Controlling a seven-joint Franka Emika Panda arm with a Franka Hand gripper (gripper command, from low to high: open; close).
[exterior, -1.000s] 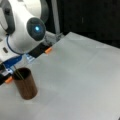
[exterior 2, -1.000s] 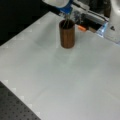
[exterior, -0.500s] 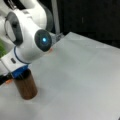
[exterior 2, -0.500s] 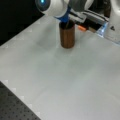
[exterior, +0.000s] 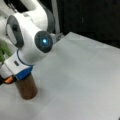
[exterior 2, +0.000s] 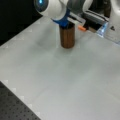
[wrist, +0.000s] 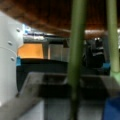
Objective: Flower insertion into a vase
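The vase is a brown wood-grained cup standing on the white table in both front views (exterior: 27, 88) (exterior 2: 67, 37). My arm's blue-ringed wrist (exterior: 23, 72) hangs right over its mouth and hides the rim. The hand (exterior 2: 77, 21) slants down with its fingers just over the vase, near green flower leaves (exterior: 3, 51) at a front view's left edge. In the wrist view a green stem (wrist: 76, 50) stands upright in the middle of my gripper (wrist: 72, 86). The jaws are shut. Another stem (wrist: 112, 37) rises at the right.
The white table (exterior: 82, 75) spreads wide to a front view's right. Grey and white equipment (exterior 2: 100, 20) stands behind the vase at a front view's top right. A dark perforated board (exterior 2: 15, 107) borders the table's near corner.
The arm has swung down and across in front of the vase. Its wrist now covers the vase's mouth, which showed a second ago.
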